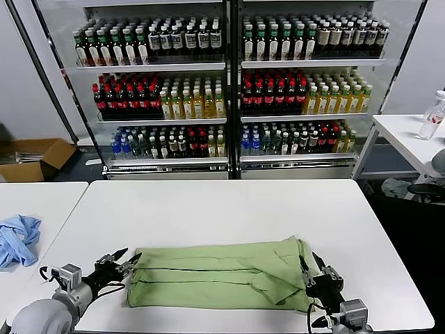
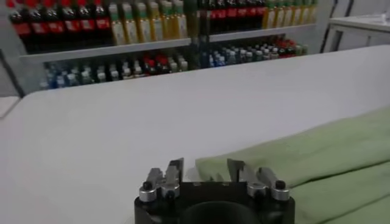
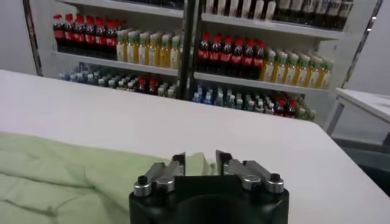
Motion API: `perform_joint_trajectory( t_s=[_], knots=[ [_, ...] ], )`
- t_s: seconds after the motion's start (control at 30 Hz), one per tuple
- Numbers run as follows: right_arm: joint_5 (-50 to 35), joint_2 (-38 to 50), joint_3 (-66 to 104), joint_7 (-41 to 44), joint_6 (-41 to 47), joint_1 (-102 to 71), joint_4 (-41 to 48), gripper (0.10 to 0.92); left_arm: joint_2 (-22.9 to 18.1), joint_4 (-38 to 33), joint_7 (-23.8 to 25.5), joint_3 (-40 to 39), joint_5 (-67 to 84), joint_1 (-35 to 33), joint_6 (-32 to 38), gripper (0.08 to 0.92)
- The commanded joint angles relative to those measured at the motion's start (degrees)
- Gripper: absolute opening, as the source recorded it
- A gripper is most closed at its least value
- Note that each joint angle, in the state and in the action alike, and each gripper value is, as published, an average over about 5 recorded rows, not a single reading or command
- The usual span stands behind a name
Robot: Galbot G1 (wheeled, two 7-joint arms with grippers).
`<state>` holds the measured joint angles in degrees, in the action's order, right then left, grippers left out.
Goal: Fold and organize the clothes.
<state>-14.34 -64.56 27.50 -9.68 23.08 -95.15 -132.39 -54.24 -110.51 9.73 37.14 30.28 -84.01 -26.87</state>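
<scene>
Green shirt (image 1: 219, 275) lies folded into a long band on the near half of the white surface (image 1: 222, 209). Long axis runs 9-to-3 across the robot's front, collar and sleeve bunched at the 3 o'clock end.

Left hand (image 1: 124, 264) sits low at the band's 9 o'clock end. Fingers parted, nothing between them; in the left wrist view the cloth corner lies just beyond the fingertips (image 2: 175, 172), in the gap line but not pinched. State: released.

Right hand (image 1: 314, 270) sits at the 3 o'clock end, at the edge of the bunched fabric. Fingers (image 3: 177, 165) parted; the cloth edge shows just past them, not gripped. State: released.

Key relation: each hand is at its own end of the band, shirt lying between them — toward 3 o'clock from the left hand, toward 9 o'clock from the right. Neither is nearer overall. Judgement: a next fold would likely bring one end over toward the other along the long axis.

A blue cloth (image 1: 17, 238) lies on the neighbouring surface at 9 o'clock, well apart.
</scene>
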Motion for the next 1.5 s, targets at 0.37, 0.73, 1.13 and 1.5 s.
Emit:
perform_joint_trajectory(
  t_s=[0.37, 0.73, 1.13, 1.5],
  knots=[
    [0.95, -0.14, -0.46, 0.34, 0.47, 0.87, -2.46, 0.811, -12.38, -7.71, -24.99, -4.95, 4.89, -5.65, -1.49, 0.815],
    [1.19, 0.07, -1.37, 0.1, -0.05, 2.19, -0.82, 0.823, -14.47, -4.65, -26.12, -5.98, 8.81, -3.92, -1.38, 0.646],
    [2.29, -0.39, -1.79, -0.1, -0.87, 2.12, -1.12, 0.823, -16.05, -5.73, -25.41, -6.43, 4.75, -3.28, -0.66, 0.299],
    [3.09, -0.7, -1.56, -0.21, -0.6, 2.78, -1.29, 0.822, -9.82, -8.8, -23.46, 4.65, -9.31, -0.32, -1.74, 0.105]
  ],
)
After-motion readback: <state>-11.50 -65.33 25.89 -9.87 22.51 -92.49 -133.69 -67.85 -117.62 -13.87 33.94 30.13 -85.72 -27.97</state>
